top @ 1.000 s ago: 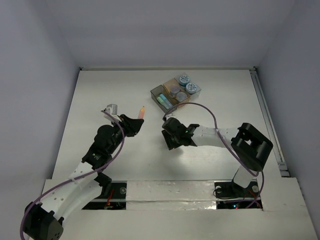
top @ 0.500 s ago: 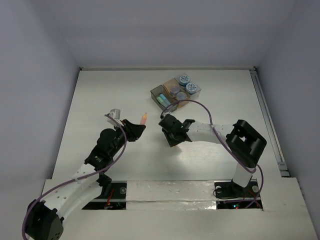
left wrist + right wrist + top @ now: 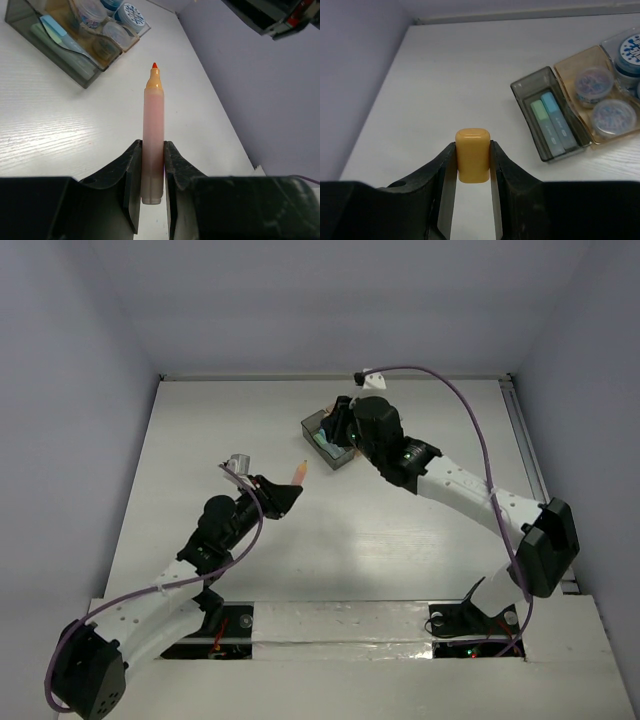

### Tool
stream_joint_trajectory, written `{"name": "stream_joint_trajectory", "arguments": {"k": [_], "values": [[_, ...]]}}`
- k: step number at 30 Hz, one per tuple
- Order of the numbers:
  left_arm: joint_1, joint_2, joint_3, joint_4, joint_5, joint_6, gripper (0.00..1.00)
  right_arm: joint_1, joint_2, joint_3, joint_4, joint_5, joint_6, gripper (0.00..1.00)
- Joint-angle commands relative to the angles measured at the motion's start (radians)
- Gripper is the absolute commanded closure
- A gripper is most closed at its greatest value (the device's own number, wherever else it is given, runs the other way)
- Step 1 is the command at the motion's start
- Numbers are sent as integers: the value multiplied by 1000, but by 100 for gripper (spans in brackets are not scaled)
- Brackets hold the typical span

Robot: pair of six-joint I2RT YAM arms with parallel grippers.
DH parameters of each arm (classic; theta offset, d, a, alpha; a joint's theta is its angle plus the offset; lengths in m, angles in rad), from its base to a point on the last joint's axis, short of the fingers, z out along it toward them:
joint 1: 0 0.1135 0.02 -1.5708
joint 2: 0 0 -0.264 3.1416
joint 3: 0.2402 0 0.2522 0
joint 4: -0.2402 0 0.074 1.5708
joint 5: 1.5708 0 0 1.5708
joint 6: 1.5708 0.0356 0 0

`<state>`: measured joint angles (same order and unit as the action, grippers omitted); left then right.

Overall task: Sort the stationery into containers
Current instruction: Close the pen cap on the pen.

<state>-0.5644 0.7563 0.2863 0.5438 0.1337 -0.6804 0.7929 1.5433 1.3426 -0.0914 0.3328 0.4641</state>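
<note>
My left gripper (image 3: 152,150) is shut on a pink marker (image 3: 153,115) with no cap, its orange tip pointing away; it also shows in the top view (image 3: 299,472), held above the table left of the containers. My right gripper (image 3: 472,150) is shut on an orange cap (image 3: 472,155), in the air near the dark grey box (image 3: 532,82). That box holds a green stick (image 3: 542,117) and a blue stick (image 3: 556,112). The tan box (image 3: 570,62) holds two purplish-grey cylinders (image 3: 594,80). A blue-and-white roll (image 3: 630,52) sits beyond it.
In the top view my right arm (image 3: 440,480) reaches over the containers and hides most of them, though most of the grey box shows. A rail (image 3: 530,470) runs along the table's right edge. Walls close the back and sides.
My right arm has swung from the middle of the table up and away, over the containers. My left gripper has shifted a little right and nearer with the marker.
</note>
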Motion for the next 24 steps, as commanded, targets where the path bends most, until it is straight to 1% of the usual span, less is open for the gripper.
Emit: {"name": "stream_joint_trajectory", "arguments": {"k": [1,6,13,24], "values": [[-32,15,39,108,-5,47,100,6,41,12,168,23,80,100],[-55,49,51,130,-49,99,100,6,87,55,179,-52,151,100],[-55,49,63,154,-121,131,100,6,98,44,160,-116,194,100],[-55,106,73,206,-135,150,100,6,116,18,173,-198,245,100]]}}
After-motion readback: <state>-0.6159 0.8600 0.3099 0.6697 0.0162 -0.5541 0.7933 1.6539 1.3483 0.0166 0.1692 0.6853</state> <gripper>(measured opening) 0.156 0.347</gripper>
